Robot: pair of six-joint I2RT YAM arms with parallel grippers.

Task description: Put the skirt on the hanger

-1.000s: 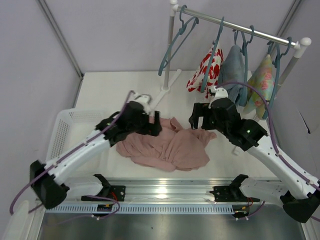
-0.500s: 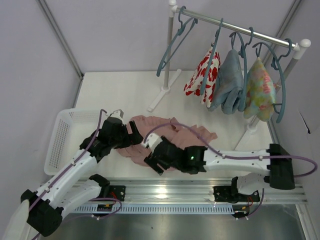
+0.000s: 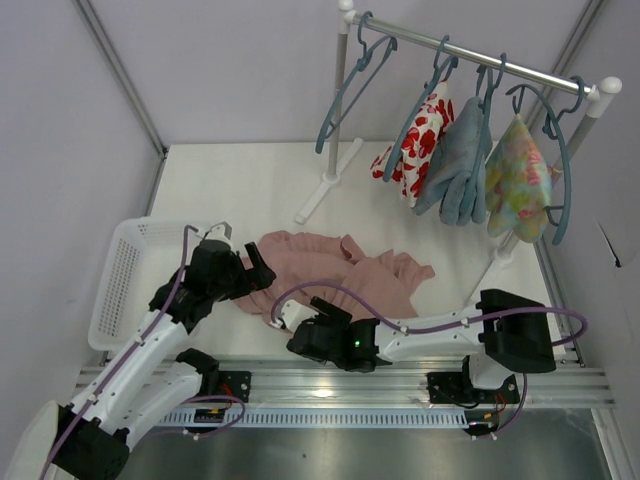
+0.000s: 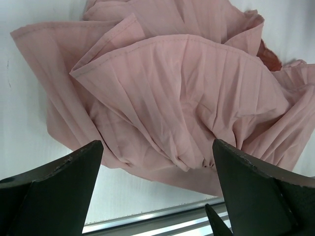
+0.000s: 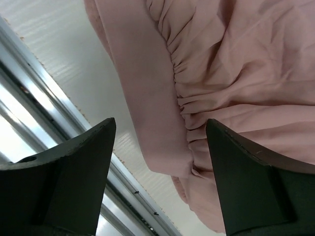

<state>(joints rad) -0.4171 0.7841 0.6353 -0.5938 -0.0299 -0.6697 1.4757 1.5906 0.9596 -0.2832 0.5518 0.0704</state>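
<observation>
The dusty-pink pleated skirt point(image 3: 345, 272) lies crumpled on the table's near half. It fills the left wrist view point(image 4: 187, 88), and its gathered waistband shows in the right wrist view point(image 5: 162, 98). The empty teal hanger point(image 3: 347, 85) hangs at the left end of the rack. My left gripper point(image 3: 260, 272) is open and empty just above the skirt's left edge, its fingers point(image 4: 54, 196) wide apart. My right gripper point(image 3: 298, 338) is open and empty over the skirt's near edge, with the waistband between its fingers point(image 5: 261, 182) but not pinched.
A white mesh basket point(image 3: 120, 280) stands at the left. The clothes rack point(image 3: 470, 55) at the back right carries a red-and-white floral garment point(image 3: 415, 135), a pale blue one point(image 3: 460, 150) and a green-patterned one point(image 3: 520, 175). An aluminium rail point(image 3: 330, 385) runs along the near edge.
Both arms drew back toward the near edge. The right arm swung down from beside the rack and now lies low along the front. The skirt lies crumpled as before.
</observation>
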